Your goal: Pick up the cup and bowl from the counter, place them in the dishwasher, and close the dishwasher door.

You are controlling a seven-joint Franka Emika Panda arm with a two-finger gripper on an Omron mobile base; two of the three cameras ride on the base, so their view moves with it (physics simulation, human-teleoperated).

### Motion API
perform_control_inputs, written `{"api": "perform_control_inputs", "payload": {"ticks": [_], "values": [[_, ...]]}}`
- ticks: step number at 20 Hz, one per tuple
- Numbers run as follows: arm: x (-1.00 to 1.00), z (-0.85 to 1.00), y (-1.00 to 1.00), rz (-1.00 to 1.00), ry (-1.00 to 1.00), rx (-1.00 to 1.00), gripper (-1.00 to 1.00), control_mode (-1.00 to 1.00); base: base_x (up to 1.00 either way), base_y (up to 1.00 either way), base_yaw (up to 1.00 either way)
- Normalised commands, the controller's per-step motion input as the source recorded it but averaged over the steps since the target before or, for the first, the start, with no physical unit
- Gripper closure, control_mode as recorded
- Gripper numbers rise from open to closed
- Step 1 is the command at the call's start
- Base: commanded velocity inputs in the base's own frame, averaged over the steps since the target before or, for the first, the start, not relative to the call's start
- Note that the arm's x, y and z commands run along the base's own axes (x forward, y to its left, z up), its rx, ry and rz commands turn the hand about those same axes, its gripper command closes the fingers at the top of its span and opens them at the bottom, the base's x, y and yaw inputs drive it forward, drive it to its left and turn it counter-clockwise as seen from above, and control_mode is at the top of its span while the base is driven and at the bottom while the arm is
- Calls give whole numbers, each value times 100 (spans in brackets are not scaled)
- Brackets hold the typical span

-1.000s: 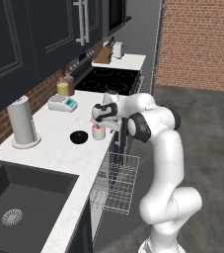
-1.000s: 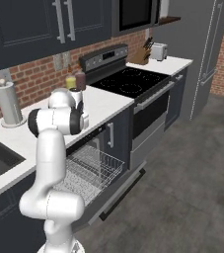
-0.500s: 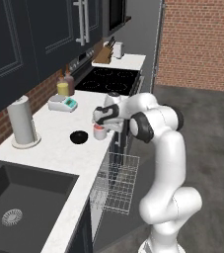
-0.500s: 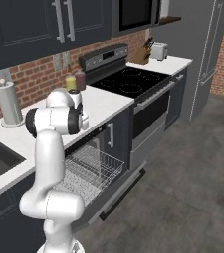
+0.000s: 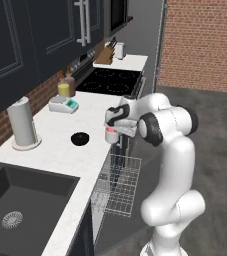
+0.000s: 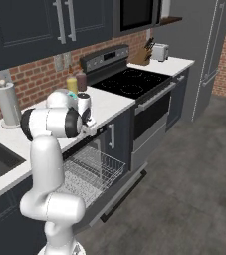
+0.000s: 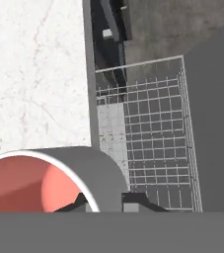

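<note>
The pincer (image 5: 112, 134) has the cup (image 5: 110, 135) clamped between its fingers, holding it just above the front edge of the tabletop (image 5: 60, 150), right over where the stone ends and the dishwasher (image 6: 92, 172) opening starts. From the hand view the cup (image 7: 44, 180) shows its whitish rim and red inside at the lower left, with the speckled tabletop (image 7: 34, 69) behind it and the silver wire rack (image 7: 148, 138) off to the right, lower down.

The bowl (image 5: 80, 138) sits on the tabletop, black and shallow, a bit to the left of the cup in the left base view and clearly apart from it. Behind it a white paper-towel roll (image 5: 23, 122) stands upright near the brick wall, close to the sink (image 5: 20, 200). Further along there's a small white scale-looking gadget (image 5: 63, 104) and two bottles (image 5: 66, 86) next to the stove (image 5: 110, 80).

The dishwasher door (image 6: 119, 191) is folded down flat and the wire rack (image 6: 92, 167) is pulled out over it. In the right base view the arm's bulky dark joint hides most of the pincer, so the grip reads better from the left side. A knife block (image 6: 145, 55) and toaster (image 6: 159, 51) sit on the far bit of tabletop past the stove (image 6: 129, 82)
</note>
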Motion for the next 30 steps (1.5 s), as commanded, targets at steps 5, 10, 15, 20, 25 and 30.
{"api": "perform_control_inputs", "payload": {"ticks": [5,10,15,20,25,30], "values": [[-83,0,-100,-3,-9,12,100,-100,0,0,0],[-69,-5,-100,-1,-3,17,100,-100,0,0,0],[-22,-49,-86,0,0,24,100,-100,0,0,0],[3,-71,-34,0,0,24,100,-100,0,0,0],[31,-73,2,0,0,21,100,-100,0,0,0],[49,-62,42,0,0,10,100,-100,0,0,0]]}}
